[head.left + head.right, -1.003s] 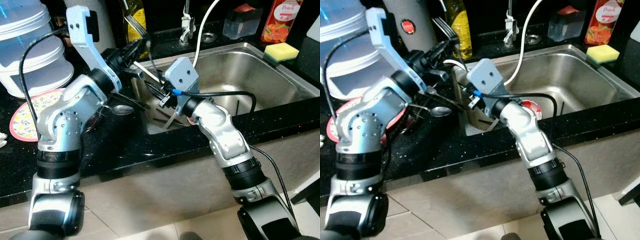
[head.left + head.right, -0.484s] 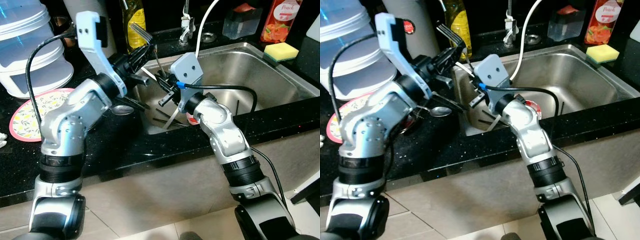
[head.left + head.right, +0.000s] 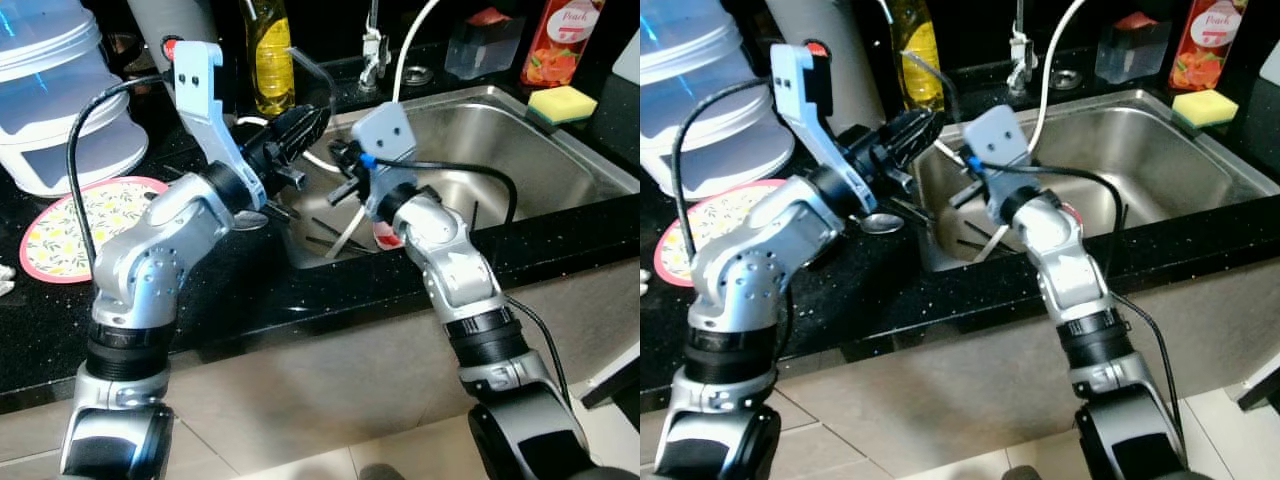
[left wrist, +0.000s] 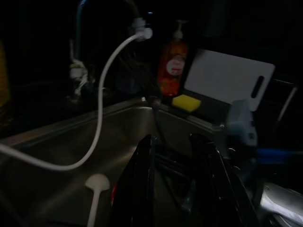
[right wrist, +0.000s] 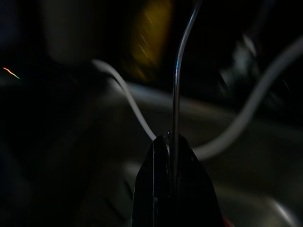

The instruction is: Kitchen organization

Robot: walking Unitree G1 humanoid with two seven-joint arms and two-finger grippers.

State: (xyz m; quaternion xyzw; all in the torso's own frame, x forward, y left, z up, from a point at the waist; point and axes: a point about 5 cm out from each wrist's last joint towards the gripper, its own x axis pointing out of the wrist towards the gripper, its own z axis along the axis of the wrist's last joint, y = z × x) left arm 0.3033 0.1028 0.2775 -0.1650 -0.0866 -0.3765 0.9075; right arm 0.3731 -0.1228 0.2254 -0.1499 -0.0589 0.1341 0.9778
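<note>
My right gripper (image 3: 340,168) hangs over the left end of the steel sink (image 3: 520,150), shut on the thin handle of a metal fork (image 3: 932,78) that rises toward the yellow soap bottle (image 3: 268,55). The right wrist view has the handle (image 5: 176,85) clamped between the fingertips. My left gripper (image 3: 303,124) points at the sink from the counter side, just left of the right one; its fingers (image 4: 139,189) stand apart with nothing between them. A spoon (image 3: 245,216) lies on the black counter under the left arm. A white ladle (image 4: 96,189) lies in the sink.
A patterned plate (image 3: 70,235) and stacked plastic tubs (image 3: 60,100) sit at the left. A white hose (image 3: 408,55) runs from the tap into the sink. A yellow sponge (image 3: 563,102) and red bottle (image 3: 562,38) stand at the back right. A red item (image 3: 386,236) lies in the sink.
Both grippers have moved to the right, toward the sink's back left corner. The fork has swung with the right gripper, and its tines now show edge-on by the soap bottle.
</note>
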